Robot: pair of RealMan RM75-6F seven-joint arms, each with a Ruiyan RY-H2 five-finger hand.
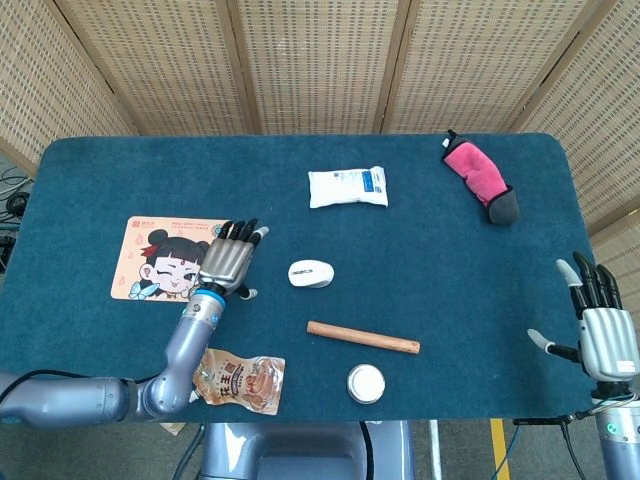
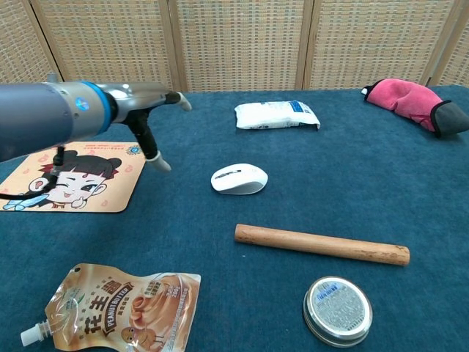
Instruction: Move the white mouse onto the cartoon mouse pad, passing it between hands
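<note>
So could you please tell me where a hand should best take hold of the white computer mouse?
Probably across the white computer mouse at its two long sides, coming down from above: it lies flat, its domed back up, with bare cloth all around it. The open left hand is nearest.

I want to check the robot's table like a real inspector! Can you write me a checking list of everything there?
Surface: blue cloth table.
Job's things: mouse on the cloth, untouched; pad at the left.
Clutter: white pack, pink mitt, stick, tin, pouch.
Hands: left hand open between pad and mouse; right hand open at the table's right edge.
Cables: black ones beside the table.
Surroundings: woven screens.
</note>
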